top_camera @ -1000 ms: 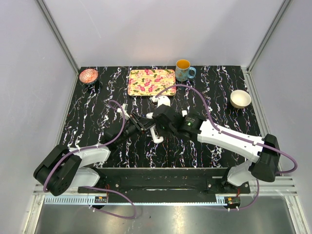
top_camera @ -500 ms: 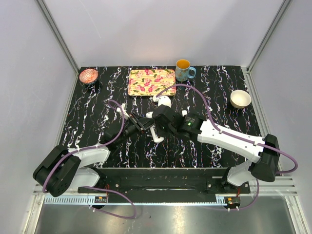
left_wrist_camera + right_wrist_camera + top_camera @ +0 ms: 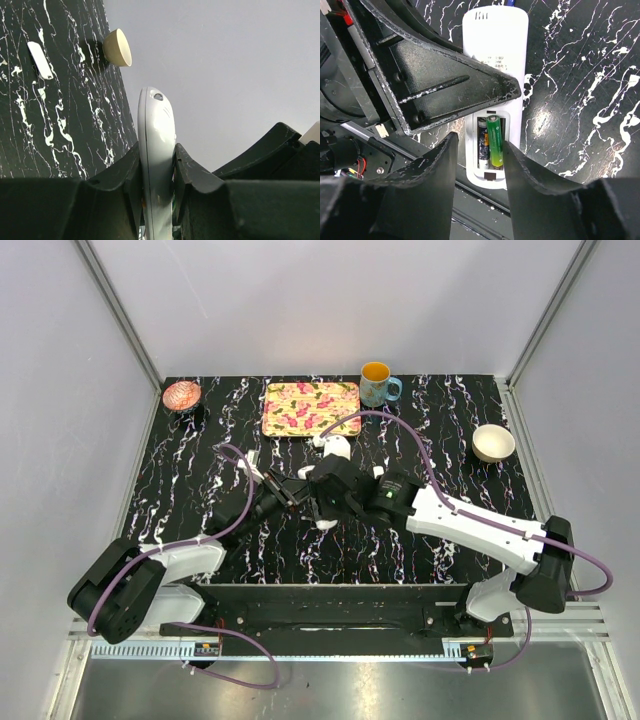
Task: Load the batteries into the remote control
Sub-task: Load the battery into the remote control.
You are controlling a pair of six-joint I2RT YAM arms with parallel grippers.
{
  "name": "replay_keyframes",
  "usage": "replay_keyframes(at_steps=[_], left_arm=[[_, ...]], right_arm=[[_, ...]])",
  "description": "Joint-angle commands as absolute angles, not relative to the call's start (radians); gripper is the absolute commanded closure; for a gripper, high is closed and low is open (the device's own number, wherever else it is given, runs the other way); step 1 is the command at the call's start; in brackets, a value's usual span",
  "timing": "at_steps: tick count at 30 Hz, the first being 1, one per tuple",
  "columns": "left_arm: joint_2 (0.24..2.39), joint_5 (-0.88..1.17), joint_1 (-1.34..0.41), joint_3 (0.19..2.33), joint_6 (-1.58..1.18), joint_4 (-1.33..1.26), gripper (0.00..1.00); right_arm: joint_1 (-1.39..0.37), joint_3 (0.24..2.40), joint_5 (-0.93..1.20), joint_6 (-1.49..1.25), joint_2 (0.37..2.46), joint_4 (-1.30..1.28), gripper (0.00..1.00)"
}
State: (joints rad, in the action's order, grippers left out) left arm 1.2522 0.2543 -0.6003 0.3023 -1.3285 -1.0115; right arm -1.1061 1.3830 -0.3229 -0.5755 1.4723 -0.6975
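The white remote control (image 3: 495,40) lies back-up with its battery bay open. A green battery (image 3: 495,142) and a dark battery with a white end (image 3: 483,145) lie side by side in the bay. My left gripper (image 3: 157,146) is shut on the remote (image 3: 156,120) and holds it by its front and back faces, near the table's middle (image 3: 293,490). My right gripper (image 3: 480,140) is open and empty, with its jaws just above the bay end; it shows in the top view (image 3: 322,508) too. Only the remote's end (image 3: 326,524) shows there. The small white cover (image 3: 40,60) lies on the table.
A flowered tray (image 3: 311,407) and a blue mug (image 3: 376,384) stand at the back. A cream bowl (image 3: 493,443) sits at the right, also in the left wrist view (image 3: 118,47). A pink dish (image 3: 181,395) sits at the back left.
My right gripper has opened over the remote, hiding more of its white end. The left gripper still holds the remote in the same place.
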Motion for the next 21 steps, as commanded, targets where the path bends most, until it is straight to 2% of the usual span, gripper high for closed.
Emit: replay_keyframes(at_steps=[1, 15, 20, 21], left_arm=[[1.23, 0.249, -0.595, 0.322, -1.362, -1.198, 1.0], [1.259, 0.242, -0.595, 0.319, -1.361, -1.224, 1.0], [1.273, 0.216, -0.595, 0.308, -1.351, -1.279, 1.0], [1.272, 0.209, -0.595, 0.304, -1.35, -1.29, 1.0]], right_arm=[[-1.101, 1.419, -0.411, -0.592, 1.421, -0.781, 0.49], [-1.103, 1.376, -0.419, -0.655, 1.247, -0.72, 0.38], [-1.083, 1.295, -0.45, -0.782, 1.161, -0.675, 0.09], [-1.06, 1.249, -0.352, -0.805, 1.145, -0.623, 0.09]])
